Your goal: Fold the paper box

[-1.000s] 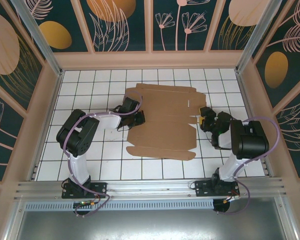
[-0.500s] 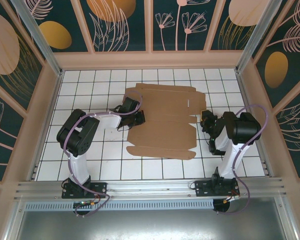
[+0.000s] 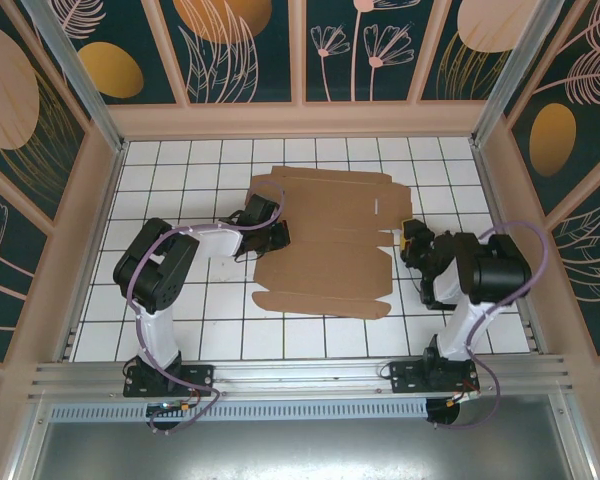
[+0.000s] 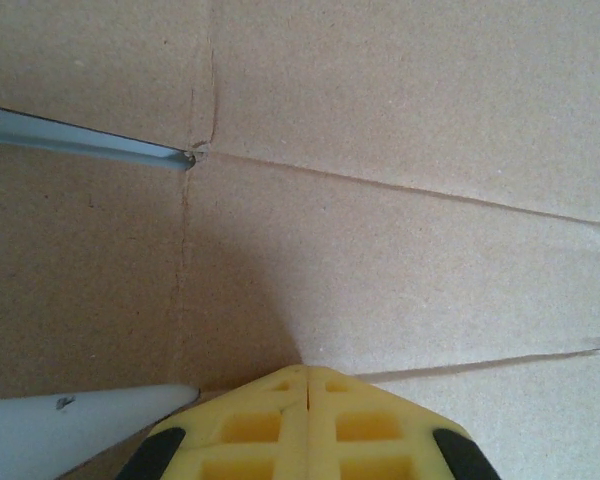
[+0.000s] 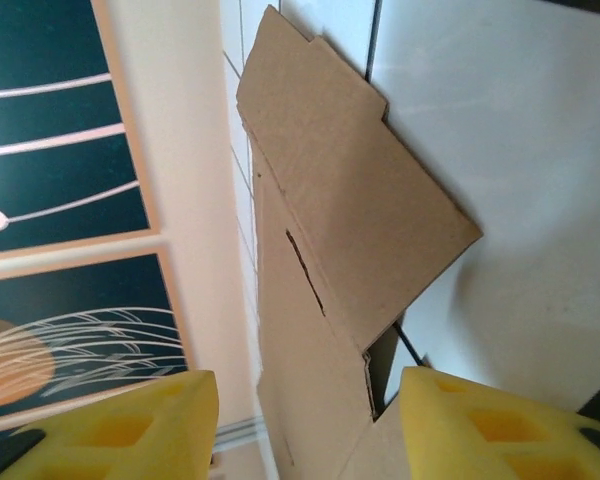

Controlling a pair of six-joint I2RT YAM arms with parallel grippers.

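There is one box (image 3: 325, 245), a flat cardboard sheet. In the box I count one narrow slot (image 5: 305, 272). There are two arms, the left arm (image 3: 160, 275) and the right arm (image 3: 485, 275). Each carries one gripper, so two: the left gripper (image 3: 278, 238) and the right gripper (image 3: 409, 240). Each gripper has two yellow pads (image 5: 110, 425).

A white tiled floor (image 3: 180, 190) with dark grout lines is enclosed on three sides by dark teal walls (image 3: 270, 80) painted with pale flowers and orange ovals. A metal rail (image 3: 300, 378) is fixed along the near edge.
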